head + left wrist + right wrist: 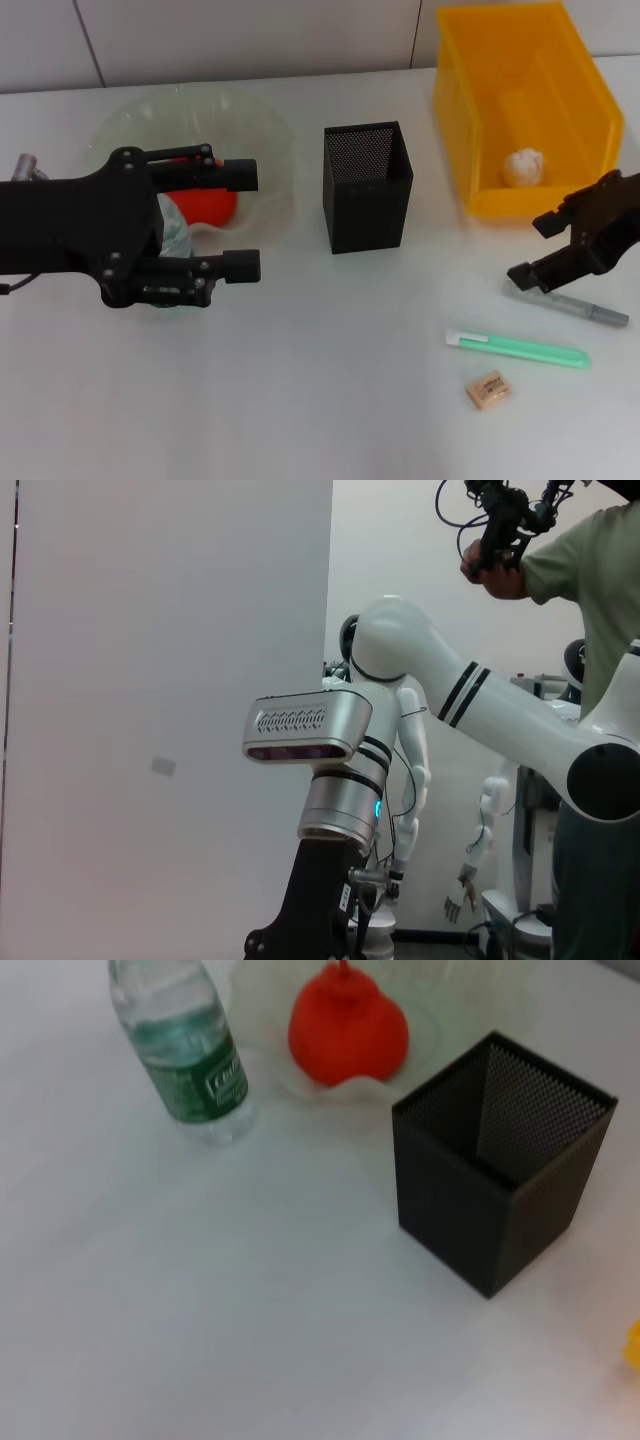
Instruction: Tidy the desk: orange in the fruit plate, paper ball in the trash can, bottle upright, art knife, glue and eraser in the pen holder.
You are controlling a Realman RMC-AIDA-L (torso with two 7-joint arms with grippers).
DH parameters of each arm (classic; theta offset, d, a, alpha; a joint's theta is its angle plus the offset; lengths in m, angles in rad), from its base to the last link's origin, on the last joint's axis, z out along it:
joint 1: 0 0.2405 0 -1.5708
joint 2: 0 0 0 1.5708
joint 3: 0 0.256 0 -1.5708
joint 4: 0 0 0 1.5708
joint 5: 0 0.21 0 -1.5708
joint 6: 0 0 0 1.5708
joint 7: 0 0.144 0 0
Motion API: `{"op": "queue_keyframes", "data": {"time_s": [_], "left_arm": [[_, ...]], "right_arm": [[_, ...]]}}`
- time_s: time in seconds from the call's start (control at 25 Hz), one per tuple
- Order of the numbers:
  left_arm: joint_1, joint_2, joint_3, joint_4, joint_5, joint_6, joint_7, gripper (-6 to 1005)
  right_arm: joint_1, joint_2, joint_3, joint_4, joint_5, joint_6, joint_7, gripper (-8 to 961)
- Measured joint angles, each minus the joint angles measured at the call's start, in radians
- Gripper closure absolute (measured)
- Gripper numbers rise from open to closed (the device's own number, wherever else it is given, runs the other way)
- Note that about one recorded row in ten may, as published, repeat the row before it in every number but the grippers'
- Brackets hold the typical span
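Just below my wide-open, empty right gripper (565, 250) lay the slim grey pen-shaped object, its long axis crosswise.

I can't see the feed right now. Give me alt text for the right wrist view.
A clear bottle with a green label stands upright on the white desk beside the pale-green fruit plate, which holds the orange. The black mesh pen holder stands nearer, and looks empty.

No words can be read anywhere. The bottle (185, 1060) has white print on its green label, and the eraser (488, 389) has faint print, both too blurry.
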Motion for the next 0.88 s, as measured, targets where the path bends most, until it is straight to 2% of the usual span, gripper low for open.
{"op": "queue_keyframes", "data": {"time_s": [0.24,0.48,0.68,0.88], "left_arm": [[0.004,-0.004,0.0,-0.001,0.001,-0.001,0.005,213],[0.009,-0.012,0.0,0.0,0.004,-0.004,0.009,213],[0.014,-0.023,-0.009,0.001,0.005,-0.026,0.01,213],[0.015,-0.024,-0.005,0.001,0.005,-0.029,0.011,213]], "right_arm": [[0.026,0.002,-0.096,-0.009,-0.061,0.001,0.056,177],[0.064,0.002,-0.201,0.043,-0.155,0.016,0.078,177],[0.079,0.003,-0.263,0.092,-0.167,0.044,0.101,178],[0.091,0.003,-0.292,0.141,-0.171,0.066,0.107,178]]}}
